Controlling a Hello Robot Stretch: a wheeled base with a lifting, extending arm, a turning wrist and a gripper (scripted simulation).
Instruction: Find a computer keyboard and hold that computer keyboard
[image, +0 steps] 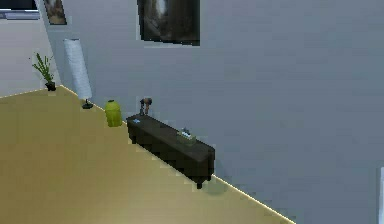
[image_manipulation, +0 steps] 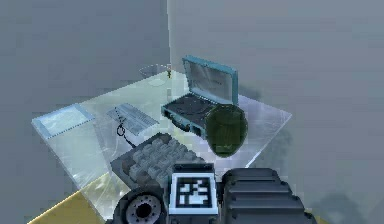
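Note:
On a glass-topped table (image_manipulation: 265, 125), a grey slab with rows of raised keys, which looks like a computer keyboard (image_manipulation: 155, 160), lies near the front edge. My gripper's dark body (image_manipulation: 140, 207) rises at the arm side view's bottom, just below the keyboard, beside a white marked square (image_manipulation: 195, 193). I cannot make out the fingers. With the keyboard lying at the gripper's far end on the table, I cannot tell whether it holds anything.
An open teal laptop (image_manipulation: 205, 88), a dark green rounded thing (image_manipulation: 227, 130) and two flat light items (image_manipulation: 65, 120) (image_manipulation: 135, 122) share the table. Ahead, a low dark cabinet (image: 172, 148), a green container (image: 113, 112), a tall white lamp (image: 73, 68) and a plant (image: 45, 70) line the wall.

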